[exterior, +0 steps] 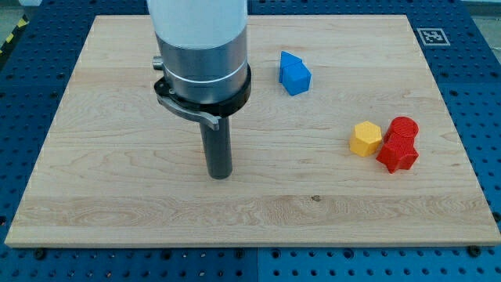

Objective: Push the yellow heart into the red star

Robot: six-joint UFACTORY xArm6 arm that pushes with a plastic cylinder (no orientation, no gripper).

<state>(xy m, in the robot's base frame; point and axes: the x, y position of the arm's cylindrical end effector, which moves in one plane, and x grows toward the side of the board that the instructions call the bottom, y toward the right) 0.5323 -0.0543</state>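
Note:
The yellow hexagon (365, 139) lies on the wooden board at the view's right. Just to its right are two red blocks that touch each other: the red star (397, 154), lower, and a rounder red block (405, 127) above it. The yellow hexagon sits against or very close to the red star's left side. My tip (220, 175) rests on the board left of centre, far to the left of the yellow hexagon.
A blue block (294, 73) lies near the view's top, right of the arm's wide body (200, 47). The board's right edge (450, 117) is close behind the red blocks. A marker tag (433, 35) sits off the top right corner.

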